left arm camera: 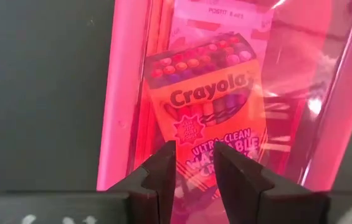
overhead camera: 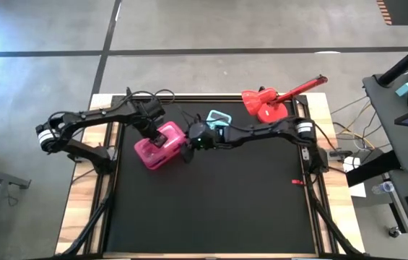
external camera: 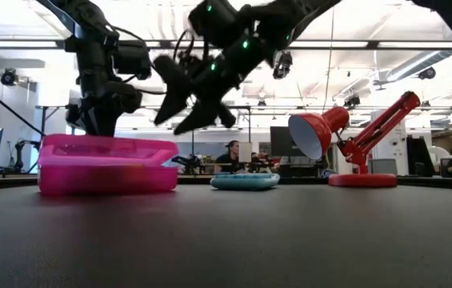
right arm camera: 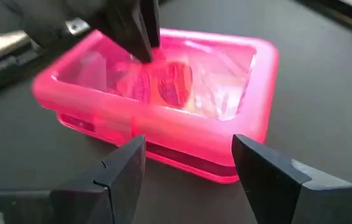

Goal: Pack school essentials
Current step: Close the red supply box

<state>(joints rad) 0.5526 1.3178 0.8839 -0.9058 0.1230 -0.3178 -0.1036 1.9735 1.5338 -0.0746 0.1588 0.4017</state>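
A pink see-through box [overhead camera: 159, 148] stands on the black mat at centre left. Through its glossy top I see a crayon box [left arm camera: 207, 106] lying flat inside, with a strip of paper beyond it. My left gripper [left arm camera: 194, 152] points down over the pink box [right arm camera: 163, 99], its fingers a narrow gap apart with nothing between them. My right gripper [right arm camera: 188, 146] hangs wide open above the mat at the box's right side, slanting toward it and higher than its rim [external camera: 106, 144]. Long orange sticks show beside the crayon box. My left gripper comes down from above onto the pink box's top [right arm camera: 147, 59], over the near end of the crayon box. I cannot tell whether its fingertips touch the top or stand just over it.
A turquoise calculator [overhead camera: 219, 118] lies just beyond my right arm's gripper. A red desk lamp [overhead camera: 268, 103] stands at the far right corner. A small red bit [overhead camera: 296, 182] lies near the right edge. The near half of the mat [overhead camera: 211, 209] is bare.
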